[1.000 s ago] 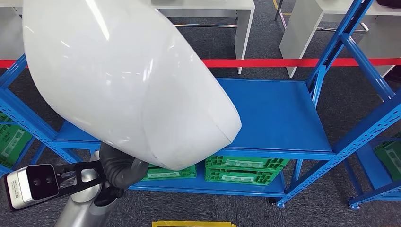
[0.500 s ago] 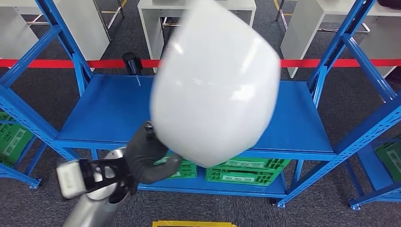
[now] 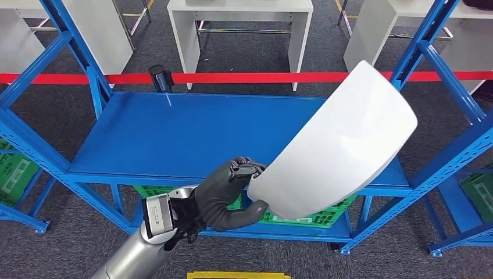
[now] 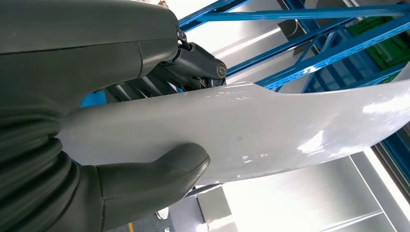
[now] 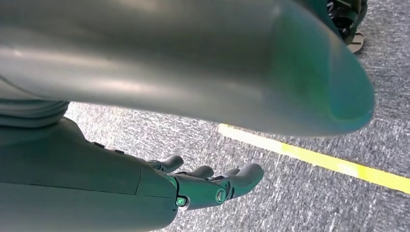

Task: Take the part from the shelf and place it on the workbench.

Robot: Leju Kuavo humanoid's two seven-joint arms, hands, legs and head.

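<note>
A: How far along is the job?

B: I'd say about midway; the part [image 3: 343, 142], a large white curved shell, is off the shelf [image 3: 192, 136] and in the air, carried by the left hand [image 3: 224, 195]; the setting-down has not yet been done, and the white worktop [image 3: 241, 9] stands well beyond the red tape [image 3: 244, 77].

A: How does the part sit in the hand?

B: The fingers [image 3: 247, 167] are clamped on its lower edge, the thumb [image 4: 154, 181] pressed to one face and the darker fingers to the other; the rest of the shell juts up and to the right, over the shelf's right end.

A: And the other hand?

B: The right hand [image 5: 212, 186] hangs over the grey floor [image 5: 300, 193] by a yellow line [image 5: 314, 158]; its fingers are loosely spread, holding nothing.
</note>
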